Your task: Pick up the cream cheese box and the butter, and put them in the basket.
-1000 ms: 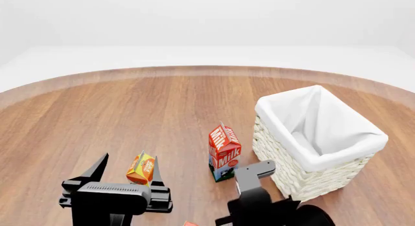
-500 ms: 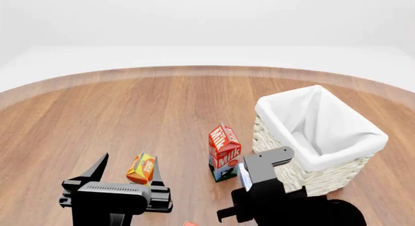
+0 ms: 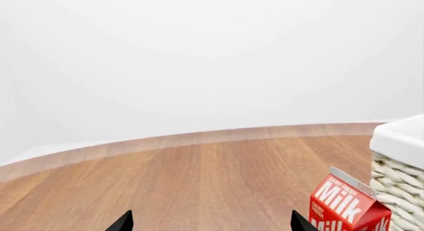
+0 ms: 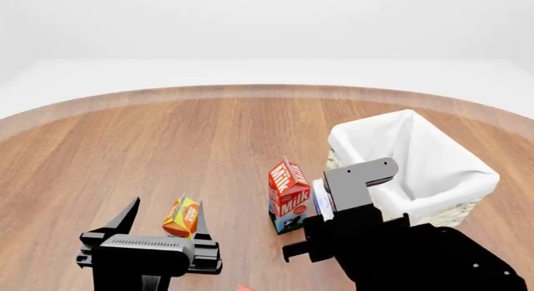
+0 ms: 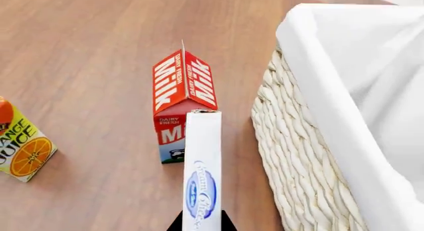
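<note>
In the right wrist view my right gripper is shut on the cream cheese box, a slim white box with a blue oval mark. The box hangs above the floor between the milk carton and the basket's wicker wall. From the head view the right gripper is level with the white-lined basket rim, at its near left side. The box shows there as a white sliver. My left gripper stands open and empty, low at the left. A red-orange sliver at the bottom edge may be the butter; I cannot tell.
A red-and-white milk carton stands upright just left of the basket and also shows in the left wrist view beside the basket. An orange juice carton lies by the left gripper's fingers, also seen as a carton from the right wrist.
My right arm has risen and moved toward the basket with the cream cheese box in its grip. The left arm, milk carton and juice carton have not moved.
</note>
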You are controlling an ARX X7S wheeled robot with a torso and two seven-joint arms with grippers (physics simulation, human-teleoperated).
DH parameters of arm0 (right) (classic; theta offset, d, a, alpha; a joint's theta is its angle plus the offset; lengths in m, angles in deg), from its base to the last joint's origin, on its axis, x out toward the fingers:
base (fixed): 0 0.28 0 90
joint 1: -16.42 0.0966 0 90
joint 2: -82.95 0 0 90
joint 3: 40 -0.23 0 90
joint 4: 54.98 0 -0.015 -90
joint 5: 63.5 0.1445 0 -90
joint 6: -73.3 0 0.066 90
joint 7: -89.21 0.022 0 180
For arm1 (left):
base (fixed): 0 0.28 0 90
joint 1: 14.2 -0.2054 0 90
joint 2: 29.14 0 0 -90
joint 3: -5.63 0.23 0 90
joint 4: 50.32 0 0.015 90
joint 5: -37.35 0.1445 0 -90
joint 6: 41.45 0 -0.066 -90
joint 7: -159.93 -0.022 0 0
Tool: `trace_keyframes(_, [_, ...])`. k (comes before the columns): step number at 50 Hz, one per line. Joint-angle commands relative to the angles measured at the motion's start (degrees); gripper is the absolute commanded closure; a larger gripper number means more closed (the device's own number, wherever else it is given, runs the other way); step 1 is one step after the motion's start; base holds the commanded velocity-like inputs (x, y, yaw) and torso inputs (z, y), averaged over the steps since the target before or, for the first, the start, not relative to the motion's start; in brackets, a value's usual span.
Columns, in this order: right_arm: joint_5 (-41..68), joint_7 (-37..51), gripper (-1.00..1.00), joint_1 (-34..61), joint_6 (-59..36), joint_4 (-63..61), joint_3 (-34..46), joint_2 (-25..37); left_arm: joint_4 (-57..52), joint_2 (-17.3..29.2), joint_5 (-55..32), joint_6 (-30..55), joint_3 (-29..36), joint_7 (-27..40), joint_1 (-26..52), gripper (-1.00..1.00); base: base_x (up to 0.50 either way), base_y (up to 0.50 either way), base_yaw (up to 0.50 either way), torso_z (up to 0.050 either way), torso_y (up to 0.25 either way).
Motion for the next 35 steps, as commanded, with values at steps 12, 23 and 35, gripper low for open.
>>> trace_keyframes(12, [12.5, 7.3, 1.00, 15.1, 7.4, 4.9, 6.6, 4.7, 0.5, 0.3, -0.1, -0.3, 0.5, 0.3, 0.4, -1.00, 0.00, 0.00, 0.00, 0.000, 0.000])
trace_keyframes(23, [10.1, 4.7, 1.00, 20.8, 8.4, 10.2, 8.6, 5.7, 0.1, 0.5, -0.3, -0.1, 0.5, 0.6, 0.3, -1.00, 0.00, 0.00, 0.00, 0.000, 0.001])
trace_keyframes(35, [10.4, 3.7, 1.00, 27.7, 9.3, 15.5, 9.9, 7.8, -0.3, 0.7, -0.6, 0.2, 0.6, 0.9, 0.3, -1.00, 0.00, 0.00, 0.00, 0.000, 0.001])
